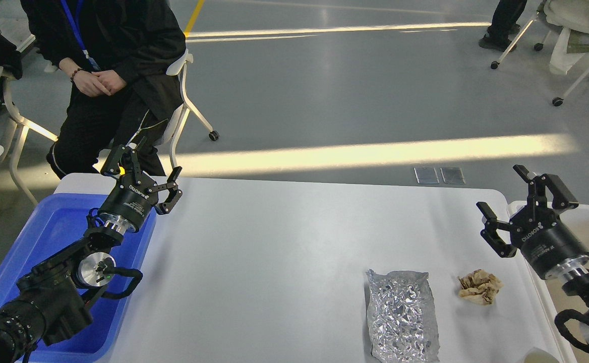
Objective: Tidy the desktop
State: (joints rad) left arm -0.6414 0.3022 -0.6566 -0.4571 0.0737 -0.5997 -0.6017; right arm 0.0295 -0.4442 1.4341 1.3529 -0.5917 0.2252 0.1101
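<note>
Both tools hang spread wide and empty: the left tool point(144, 173) over the blue tub point(47, 237), the right tool point(523, 201) at the tabletop's point(274, 262) right edge, near foil point(401, 315) and crumpled paper point(480, 286).

Grey glossy floor point(355, 96), sunlit band point(375, 151) across middle. Yellow line point(193, 17) at 11 o'clock. Seated person in black point(108, 75) on white castered chair point(186, 108) at 10 o'clock. More chairs point(572, 45) at 2 o'clock.
</note>
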